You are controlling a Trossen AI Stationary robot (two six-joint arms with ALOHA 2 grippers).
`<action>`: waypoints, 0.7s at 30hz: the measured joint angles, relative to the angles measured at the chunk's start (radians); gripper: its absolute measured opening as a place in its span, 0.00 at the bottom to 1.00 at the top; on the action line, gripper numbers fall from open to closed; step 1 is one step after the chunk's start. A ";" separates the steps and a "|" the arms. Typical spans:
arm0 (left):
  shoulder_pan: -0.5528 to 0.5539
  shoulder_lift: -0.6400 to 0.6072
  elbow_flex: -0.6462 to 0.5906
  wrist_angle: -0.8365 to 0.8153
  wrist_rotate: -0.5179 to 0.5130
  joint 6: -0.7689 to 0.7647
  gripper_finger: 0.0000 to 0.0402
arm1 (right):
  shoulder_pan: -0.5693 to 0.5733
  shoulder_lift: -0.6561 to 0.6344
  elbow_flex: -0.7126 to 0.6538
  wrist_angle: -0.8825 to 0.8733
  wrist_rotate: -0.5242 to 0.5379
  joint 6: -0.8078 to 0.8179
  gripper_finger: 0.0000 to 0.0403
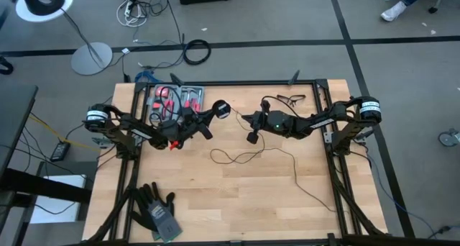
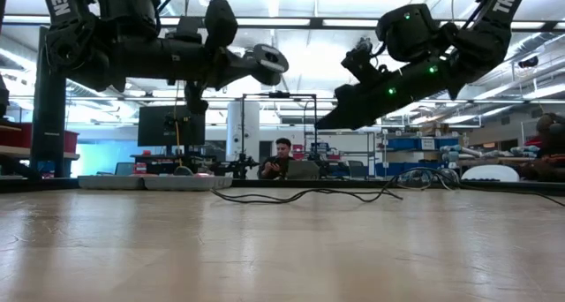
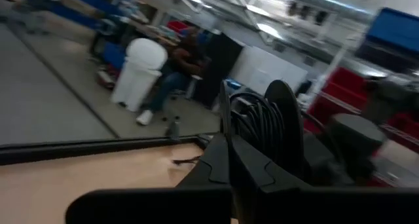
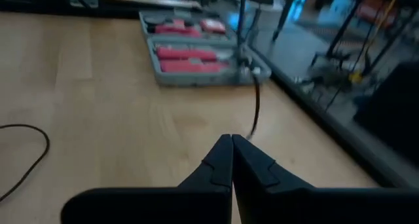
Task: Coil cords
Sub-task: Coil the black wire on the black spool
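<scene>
The thin black cord [image 1: 248, 156] trails loose across the worktop [image 1: 237, 203], just right of the grey tool tray [image 1: 176, 98]; the left hand [image 1: 219, 109] is pressed together, raised beside that tray; the right hand [image 4: 232, 142], pressed together and empty, hangs above the cord.

We've got both arms stretched inward above the table, left gripper [image 1: 221, 109] and right gripper [image 1: 253, 137] pinched tight, tips near each other.
</scene>
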 joint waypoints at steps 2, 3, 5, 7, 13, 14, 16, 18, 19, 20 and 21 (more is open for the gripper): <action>0.000 0.000 0.000 -0.024 -0.039 -0.020 0.00 | -0.001 0.000 0.000 -0.020 0.002 0.052 0.01; 0.000 0.000 0.000 -0.034 -0.060 -0.032 0.00 | -0.001 0.000 0.000 -0.022 0.002 0.073 0.02; 0.000 0.000 0.000 -0.048 -0.083 -0.053 0.00 | -0.001 0.000 0.000 -0.020 0.003 0.091 0.03; 0.000 0.000 0.000 -0.056 -0.085 -0.060 0.00 | -0.003 0.000 0.000 -0.016 0.003 0.093 0.06; 0.000 0.000 0.000 -0.057 -0.085 -0.048 0.00 | -0.026 0.000 0.000 0.034 -0.023 0.113 0.19; 0.000 0.000 0.000 -0.057 -0.085 -0.040 0.00 | -0.031 0.000 0.000 0.032 -0.023 0.113 0.21; 0.000 0.000 0.000 -0.057 -0.085 -0.039 0.00 | -0.038 0.020 0.000 0.053 -0.024 0.116 0.27; 0.000 0.000 0.000 -0.057 -0.086 -0.034 0.00 | -0.042 0.070 0.000 0.098 -0.024 0.126 0.31; 0.000 0.000 0.000 -0.057 -0.085 -0.028 0.00 | -0.043 0.108 0.005 0.129 -0.026 0.127 0.33; 0.000 0.000 0.000 -0.057 -0.086 -0.018 0.00 | -0.043 0.146 0.010 0.157 -0.034 0.121 0.34; 0.000 0.000 0.000 -0.057 -0.085 -0.013 0.00 | -0.043 0.179 0.012 0.180 -0.040 0.104 0.36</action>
